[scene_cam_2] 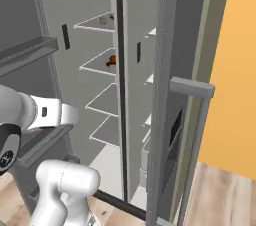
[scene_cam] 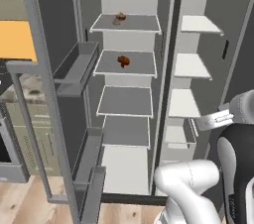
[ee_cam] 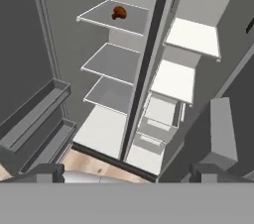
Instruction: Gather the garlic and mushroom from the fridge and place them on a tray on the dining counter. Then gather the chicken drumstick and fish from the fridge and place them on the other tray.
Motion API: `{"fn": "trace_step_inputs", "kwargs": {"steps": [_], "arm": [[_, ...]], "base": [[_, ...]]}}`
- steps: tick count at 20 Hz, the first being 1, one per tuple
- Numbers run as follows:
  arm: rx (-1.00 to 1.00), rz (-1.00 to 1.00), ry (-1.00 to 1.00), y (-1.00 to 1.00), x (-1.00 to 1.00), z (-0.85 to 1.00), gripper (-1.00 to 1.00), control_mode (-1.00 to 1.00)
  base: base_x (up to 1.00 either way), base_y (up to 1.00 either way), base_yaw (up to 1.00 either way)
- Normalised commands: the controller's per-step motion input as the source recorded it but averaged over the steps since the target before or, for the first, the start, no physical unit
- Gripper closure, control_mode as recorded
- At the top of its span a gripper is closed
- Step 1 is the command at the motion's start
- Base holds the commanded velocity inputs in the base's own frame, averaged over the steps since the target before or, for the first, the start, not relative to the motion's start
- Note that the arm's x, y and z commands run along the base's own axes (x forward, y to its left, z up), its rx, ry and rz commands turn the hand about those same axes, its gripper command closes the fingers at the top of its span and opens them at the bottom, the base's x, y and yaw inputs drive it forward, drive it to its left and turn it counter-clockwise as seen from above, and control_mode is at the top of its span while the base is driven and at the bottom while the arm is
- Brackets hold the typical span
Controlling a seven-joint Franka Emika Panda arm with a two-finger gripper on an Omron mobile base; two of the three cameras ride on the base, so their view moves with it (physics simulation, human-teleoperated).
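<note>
fingers apart in front of the open fridge

gripper (ee_cam: 126, 173) sits low in the hand view, with its two dark fingertips (ee_cam: 47, 172) far apart and nothing between them; it is open and holds nothing, and it hangs in the air, well away from the shelves; under it runs a strip of light wood floor (ee_cam: 92, 161); past that stands the fridge (scene_cam: 126, 101) with both doors swung wide open; its left side has a stack of white shelves, and its right side has more white shelves with small drawers lower down; on the second shelf from the top, on the left side, lies a small brown and orange piece of food (scene_cam: 123, 60), maybe the chicken drumstick, but it is too small to be sure; on the top shelf above it lies a small pale and brown thing (scene_cam: 119, 18), too small to name; the left door (scene_cam: 59, 94) has grey bins on its inside; the right door (scene_cam_2: 172, 105) has a long grey bar handle (scene_cam_2: 192, 135); an orange wall (scene_cam_2: 232, 70) stands past that door.
</note>
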Motion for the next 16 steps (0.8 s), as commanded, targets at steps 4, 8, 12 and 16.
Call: {"fn": "trace_step_inputs", "kwargs": {"steps": [4,8,12,16], "arm": [[0.00,0.00,0.00,0.00,0.00,0.00,-1.00,1.00],[0.00,0.00,0.00,0.00,0.00,0.00,-1.00,1.00],[0.00,0.00,0.00,0.00,0.00,0.00,-1.00,1.00],[0.00,0.00,0.00,0.00,0.00,0.00,-1.00,1.00]], "base": [[0.47,0.29,-0.34],[0.35,0.29,-0.21],[0.39,0.27,-0.14],[0.46,0.23,-0.09]]}}
